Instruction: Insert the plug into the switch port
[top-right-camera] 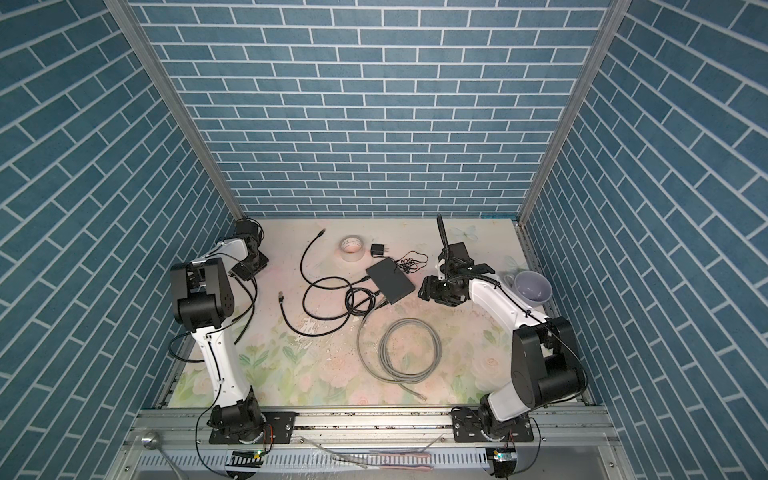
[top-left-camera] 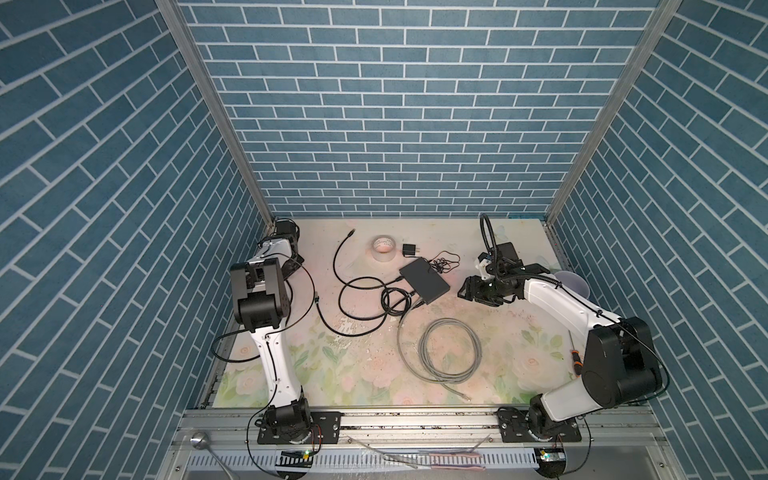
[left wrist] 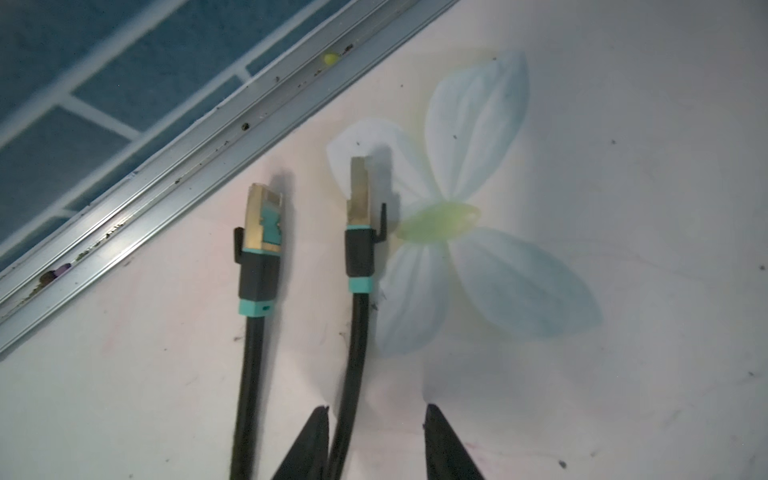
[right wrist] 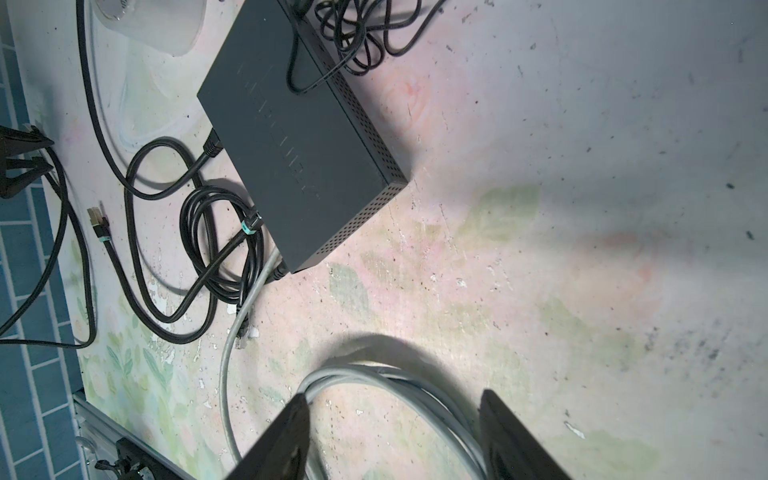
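Switch (top-left-camera: 424, 279) flat at mid-frame in a top view, black cables (top-left-camera: 365, 299) plugged along its lower-left edge. Just right of it, right gripper (top-left-camera: 464, 289), fingers spread wide. Left gripper (left wrist: 376, 440) fingers parted too, cable (left wrist: 358, 353) between them, plug (left wrist: 358, 195) ahead on the table (left wrist: 582, 374).

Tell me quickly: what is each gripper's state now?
Left gripper: jaws open, black cable between them, not clamped.
Right gripper: jaws open, holding nothing.

Black cable loops (right wrist: 191, 226) hem the switch (top-left-camera: 424, 279) leftward (grey coil (right wrist: 374, 374) in front); its right flank lies open.
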Motion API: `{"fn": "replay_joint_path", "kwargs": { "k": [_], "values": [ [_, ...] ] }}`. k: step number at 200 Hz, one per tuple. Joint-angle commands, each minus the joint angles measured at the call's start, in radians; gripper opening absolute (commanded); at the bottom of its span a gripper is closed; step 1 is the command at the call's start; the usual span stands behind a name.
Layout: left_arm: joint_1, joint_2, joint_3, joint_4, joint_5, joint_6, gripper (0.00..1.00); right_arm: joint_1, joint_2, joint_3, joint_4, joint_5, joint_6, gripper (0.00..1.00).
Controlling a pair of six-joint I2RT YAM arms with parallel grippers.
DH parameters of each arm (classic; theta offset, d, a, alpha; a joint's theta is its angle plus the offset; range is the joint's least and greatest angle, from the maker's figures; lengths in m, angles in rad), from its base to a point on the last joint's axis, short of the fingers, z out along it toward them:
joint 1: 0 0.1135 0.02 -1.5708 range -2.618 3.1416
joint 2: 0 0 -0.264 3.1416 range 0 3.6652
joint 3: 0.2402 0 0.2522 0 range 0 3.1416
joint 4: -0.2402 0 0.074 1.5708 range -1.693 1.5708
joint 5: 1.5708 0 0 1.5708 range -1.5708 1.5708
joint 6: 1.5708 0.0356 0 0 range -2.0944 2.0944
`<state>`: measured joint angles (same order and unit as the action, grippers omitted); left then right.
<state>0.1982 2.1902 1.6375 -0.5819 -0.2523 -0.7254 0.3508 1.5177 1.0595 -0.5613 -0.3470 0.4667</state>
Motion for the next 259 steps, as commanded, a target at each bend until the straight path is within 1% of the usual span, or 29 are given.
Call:
{"fn": "replay_joint_path", "kwargs": {
  "k": [1,27,50,70,100,112,124,147,176,194,224,235,259],
  "values": [
    [0.026,0.004,-0.020,0.006,0.034,0.023,0.39,0.005,-0.005,0.036,-0.025,0.009,0.000,0.65],
    [0.031,0.036,0.022,-0.025,0.076,0.039,0.36,0.007,-0.004,0.031,-0.014,0.000,0.003,0.65],
    [0.032,0.066,0.064,-0.064,0.107,0.063,0.27,0.006,-0.011,0.034,0.002,-0.008,0.008,0.64],
    [0.033,0.080,0.078,-0.088,0.124,0.063,0.23,0.008,-0.022,0.043,0.016,-0.020,0.013,0.64],
    [0.043,0.118,0.123,-0.143,0.152,0.073,0.09,0.010,-0.053,0.060,0.020,-0.032,0.015,0.64],
    [0.042,0.111,0.114,-0.145,0.142,0.085,0.06,0.011,-0.071,0.068,0.014,-0.032,0.012,0.64],
    [0.042,0.095,0.085,-0.125,0.149,0.100,0.00,0.011,-0.093,0.070,0.006,-0.030,0.008,0.64],
    [0.022,0.045,0.038,-0.105,0.153,0.133,0.00,0.011,-0.122,0.063,-0.007,-0.029,-0.003,0.64],
    [-0.034,-0.102,-0.059,-0.019,0.146,0.170,0.00,0.013,-0.153,0.044,-0.007,-0.027,-0.002,0.64],
    [-0.080,-0.171,-0.064,-0.010,0.154,0.235,0.00,0.013,-0.186,0.013,0.009,-0.024,0.009,0.64],
    [-0.163,-0.255,-0.080,-0.022,0.178,0.377,0.00,0.013,-0.218,-0.041,0.041,-0.038,0.022,0.64],
    [-0.195,-0.289,-0.116,-0.012,0.190,0.416,0.00,0.013,-0.214,-0.053,0.056,-0.041,0.025,0.65],
    [-0.279,-0.395,-0.243,0.059,0.236,0.488,0.00,0.014,-0.183,-0.044,0.072,-0.019,0.036,0.65]
  ]
}}
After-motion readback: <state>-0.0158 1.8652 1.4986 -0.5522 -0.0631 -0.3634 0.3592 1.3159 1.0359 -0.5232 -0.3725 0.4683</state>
